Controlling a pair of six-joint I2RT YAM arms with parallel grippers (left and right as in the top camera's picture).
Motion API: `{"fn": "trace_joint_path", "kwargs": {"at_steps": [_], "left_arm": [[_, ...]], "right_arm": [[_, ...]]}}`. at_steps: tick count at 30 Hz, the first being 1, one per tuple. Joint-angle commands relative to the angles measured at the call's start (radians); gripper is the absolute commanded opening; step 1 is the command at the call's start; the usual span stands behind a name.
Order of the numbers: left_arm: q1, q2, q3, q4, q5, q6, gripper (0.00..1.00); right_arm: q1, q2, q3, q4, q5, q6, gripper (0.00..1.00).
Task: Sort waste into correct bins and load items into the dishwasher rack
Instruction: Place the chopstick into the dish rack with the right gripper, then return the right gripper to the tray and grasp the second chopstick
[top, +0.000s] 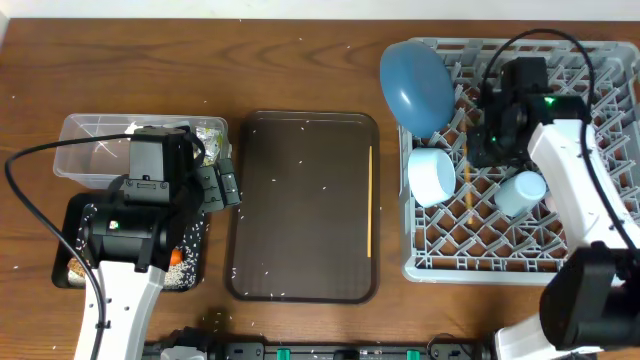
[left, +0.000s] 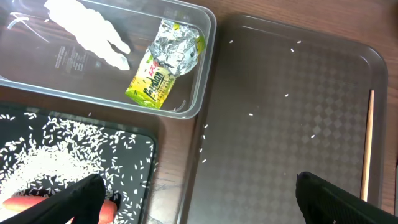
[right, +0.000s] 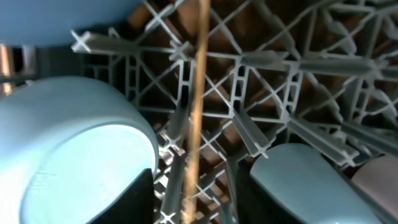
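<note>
1. Bins, two, both on the 9 o'clock half of the bench (top: 300, 60): clear tub (top: 75, 130) at 10 o'clock, black tray (left: 140, 163) at 8 o'clock, side by side with long edges nearly touching.
2. Clear tub contents, two pieces: one crumpled white tissue (left: 87, 31) and, on its 3 o'clock side, one yellow-green foil wrapper (left: 165, 62).
3. Black tray contents: many loose rice grains (left: 37, 162), heaped toward 9 o'clock; one orange carrot (top: 176, 256) near 4 o'clock. Partly hidden under the left arm.
4. Serving tray (top: 300, 220), one, dark brown, mid-bench. Carries a few stray rice grains and the first chopstick (top: 370, 200), laid along the 3 o'clock rim.
5. Dishwasher rack (top: 500, 272), one, grey lattice, at 3 o'clock on the bench. Five items inside: one blue plate (top: 416, 88) tilted up in the 11 o'clock corner; one pale bowl (top: 432, 176) tipped at 9 o'clock; one light-blue cup (top: 520, 192) just toward 6 o'clock of centre; second chopstick (top: 466, 205) between bowl and cup; one pale cup toward 3 o'clock, mostly hidden under the right arm.
6. Chopsticks, two in all, well apart.
7. Left tool (left: 199, 205): jaws spread wide, empty, over the strip between black tray and serving tray.
8. Right tool (right: 193, 208): above the rack, jaws parted; second chopstick between them with a gap on each side, not pinched.
</note>
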Motion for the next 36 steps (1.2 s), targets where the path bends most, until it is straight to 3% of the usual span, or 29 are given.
{"fn": "trace_joint_path", "kwargs": {"at_steps": [1, 4, 9, 15, 19, 23, 26, 36], "left_arm": [[0.004, -0.003, 0.020, -0.003, -0.008, 0.006, 0.98], [0.004, -0.003, 0.020, -0.003, -0.008, 0.006, 0.98], [0.004, -0.003, 0.020, -0.003, -0.008, 0.006, 0.98], [0.004, -0.003, 0.020, -0.003, -0.008, 0.006, 0.98], [0.004, -0.003, 0.020, -0.003, -0.008, 0.006, 0.98], [0.004, -0.003, 0.020, -0.003, -0.008, 0.006, 0.98], [0.004, -0.003, 0.020, -0.003, -0.008, 0.006, 0.98], [0.004, -0.003, 0.020, -0.003, -0.008, 0.006, 0.98]], "right_arm": [[0.008, -0.039, 0.013, -0.023, -0.031, -0.002, 0.43], [0.059, -0.114, 0.027, -0.042, -0.117, 0.008, 0.50], [0.277, -0.249, 0.027, -0.024, -0.144, 0.180, 0.51], [0.623, -0.231, 0.010, 0.023, 0.129, 0.607, 0.48], [0.766, -0.126, 0.005, 0.027, 0.293, 0.750, 0.46], [0.793, 0.016, 0.005, 0.030, 0.291, 0.773, 0.46], [0.774, 0.109, 0.005, 0.042, 0.247, 0.802, 0.39], [0.661, 0.267, 0.005, 0.056, 0.126, 0.806, 0.42]]}}
